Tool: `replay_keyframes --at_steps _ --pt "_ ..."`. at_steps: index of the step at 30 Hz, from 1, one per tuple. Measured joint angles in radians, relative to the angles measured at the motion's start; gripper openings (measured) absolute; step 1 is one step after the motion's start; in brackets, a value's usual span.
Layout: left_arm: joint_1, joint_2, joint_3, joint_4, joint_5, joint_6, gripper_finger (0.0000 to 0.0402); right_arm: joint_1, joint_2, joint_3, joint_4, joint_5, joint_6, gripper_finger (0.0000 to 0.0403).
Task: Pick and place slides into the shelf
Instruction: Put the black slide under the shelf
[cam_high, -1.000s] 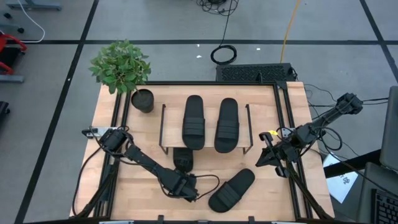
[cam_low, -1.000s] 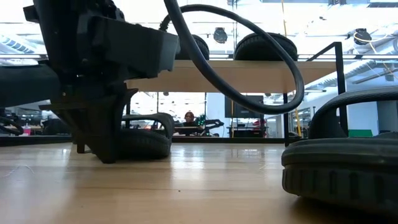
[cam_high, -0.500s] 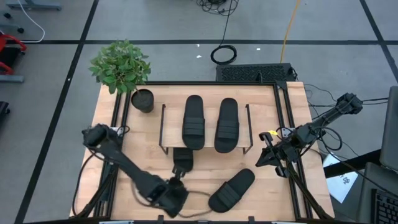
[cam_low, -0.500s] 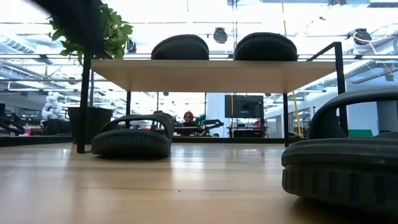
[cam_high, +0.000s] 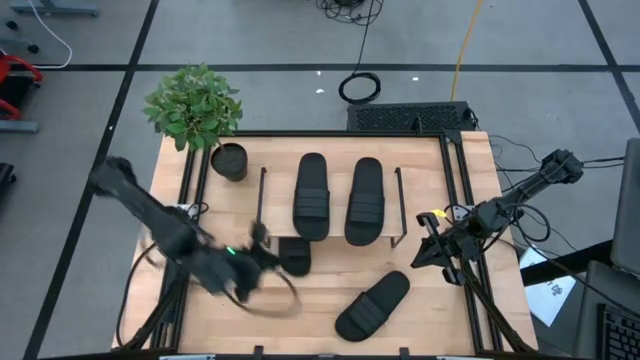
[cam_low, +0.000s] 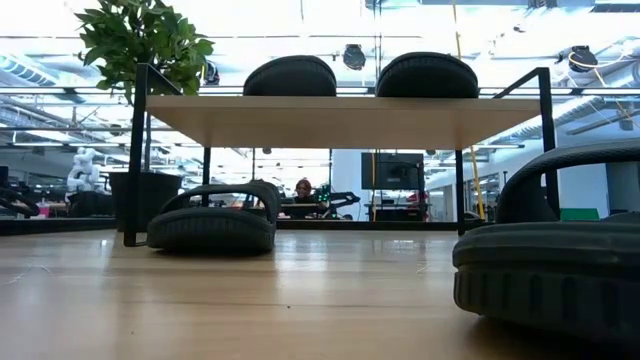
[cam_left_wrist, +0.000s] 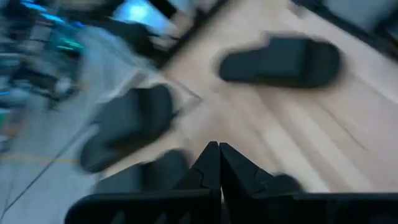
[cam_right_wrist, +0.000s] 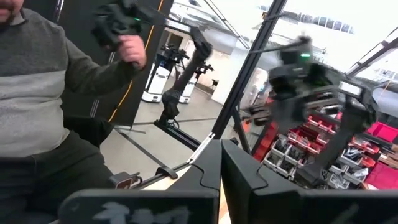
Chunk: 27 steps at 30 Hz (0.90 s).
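Observation:
Two black slides (cam_high: 311, 195) (cam_high: 365, 200) lie side by side on the shelf's top board (cam_high: 338, 205); the low view shows them as two dark humps (cam_low: 290, 75) (cam_low: 427, 73). A third slide (cam_high: 294, 257) (cam_low: 212, 220) rests on the table under the shelf. The fourth slide (cam_high: 372, 305) (cam_low: 550, 265) lies slantwise on the table nearer the near edge. My left gripper (cam_high: 262, 250) (cam_left_wrist: 217, 155), blurred and shut, is in the air left of the third slide. My right gripper (cam_high: 430, 255) (cam_right_wrist: 221, 155) waits shut at the table's right edge.
A potted plant (cam_high: 195, 110) stands at the table's far left corner, beside the shelf's left frame (cam_low: 135, 150). A cable loop (cam_high: 270, 300) trails below my left arm. In the right wrist view a person (cam_right_wrist: 37, 93) sits beyond the table.
My left arm has swung from the table's near edge, in front of the shelf, up and toward the left; it has left the low view altogether. The slides have kept their places.

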Motion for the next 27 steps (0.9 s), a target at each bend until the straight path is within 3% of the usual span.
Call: replay_keyframes --at_steps 3,8,11,17,22,27 --pt "-0.012 -0.209 -0.193 0.186 -0.059 0.013 0.0 0.0 0.0 0.0 0.0 0.0 -0.018 0.0" --pt "-0.029 -0.488 -0.568 0.636 -0.175 0.079 0.0 0.0 0.0 0.0 0.007 0.0 -0.039 0.0" --pt "-0.015 -0.569 -0.793 0.952 -0.254 0.134 0.0 0.0 0.0 0.0 0.007 0.0 -0.04 0.0" --pt "0.018 -0.619 -1.132 1.564 -0.257 0.273 0.0 0.0 0.0 0.0 -0.032 0.063 -0.083 0.0" --pt "0.05 -0.646 -1.271 1.759 -0.265 0.357 0.0 0.0 0.0 0.0 -0.056 0.227 -0.087 0.0" --pt "0.05 -0.658 -1.255 1.722 -0.245 0.431 0.0001 0.0 -0.001 0.001 -0.007 0.262 -0.088 0.0"
